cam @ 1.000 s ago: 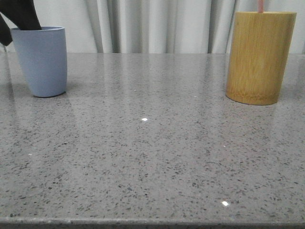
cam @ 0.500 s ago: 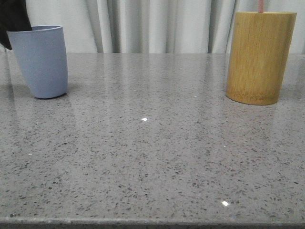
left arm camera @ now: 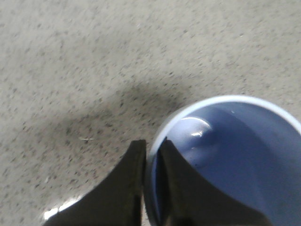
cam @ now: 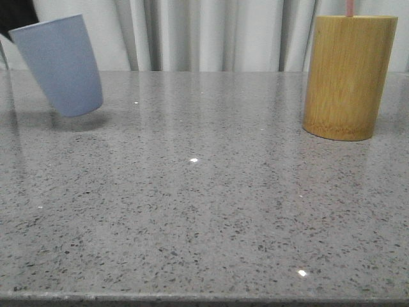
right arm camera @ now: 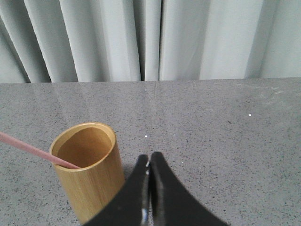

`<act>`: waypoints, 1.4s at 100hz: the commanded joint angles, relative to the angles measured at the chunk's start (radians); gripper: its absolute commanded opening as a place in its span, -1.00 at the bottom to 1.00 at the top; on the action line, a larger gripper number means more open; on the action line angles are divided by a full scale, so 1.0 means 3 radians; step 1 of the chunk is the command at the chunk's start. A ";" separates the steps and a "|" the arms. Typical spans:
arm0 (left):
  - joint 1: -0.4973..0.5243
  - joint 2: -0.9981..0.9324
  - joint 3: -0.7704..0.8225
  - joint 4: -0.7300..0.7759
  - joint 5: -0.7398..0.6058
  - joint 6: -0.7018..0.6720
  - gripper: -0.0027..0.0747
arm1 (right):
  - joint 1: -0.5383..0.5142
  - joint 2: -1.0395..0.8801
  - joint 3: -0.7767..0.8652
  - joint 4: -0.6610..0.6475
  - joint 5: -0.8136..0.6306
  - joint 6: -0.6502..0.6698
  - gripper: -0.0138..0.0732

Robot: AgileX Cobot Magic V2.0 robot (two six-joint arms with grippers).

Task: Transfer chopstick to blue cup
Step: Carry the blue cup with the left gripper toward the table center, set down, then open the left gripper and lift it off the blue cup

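Note:
The blue cup [cam: 61, 64] hangs tilted above the table at the far left, its base off the surface. My left gripper [left arm camera: 151, 149] is shut on its rim, one finger inside and one outside; the cup's empty inside shows in the left wrist view [left arm camera: 235, 155]. In the front view only a black bit of that gripper [cam: 16, 16] shows at the top left. A pale pink chopstick [right arm camera: 37, 150] leans in the bamboo cylinder [right arm camera: 89, 172], its tip showing in the front view [cam: 349, 7]. My right gripper [right arm camera: 149, 162] is shut and empty, beside the cylinder.
The bamboo cylinder [cam: 348, 75] stands at the far right of the grey speckled table [cam: 204, 211]. White curtains [cam: 204, 32] hang behind the table's far edge.
The blue cup stood on the table and has been lifted, tilted and carried a little to the right. The bamboo cylinder has not moved.

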 commanded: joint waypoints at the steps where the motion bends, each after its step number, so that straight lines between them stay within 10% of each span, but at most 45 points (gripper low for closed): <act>1: -0.0163 -0.0051 -0.0285 -0.0102 -0.0011 -0.0032 -0.98 | -0.0017 0.0030 -0.0119 0.0001 -0.0274 -0.0011 -0.82; 82: -0.0918 0.0849 -0.1519 0.0035 0.0694 -0.0090 -0.95 | -0.0017 0.0030 -0.0119 0.0001 -0.0274 -0.0011 -0.82; 111: -0.0918 0.0849 -0.1519 0.0035 0.0694 -0.0090 -0.11 | -0.0017 0.0030 -0.0119 0.0001 -0.0274 -0.0011 -0.82; 140: -0.0918 0.0778 -0.1714 0.0029 0.0674 -0.0090 0.04 | -0.0017 0.0030 -0.0119 -0.0001 -0.0274 -0.0049 -0.73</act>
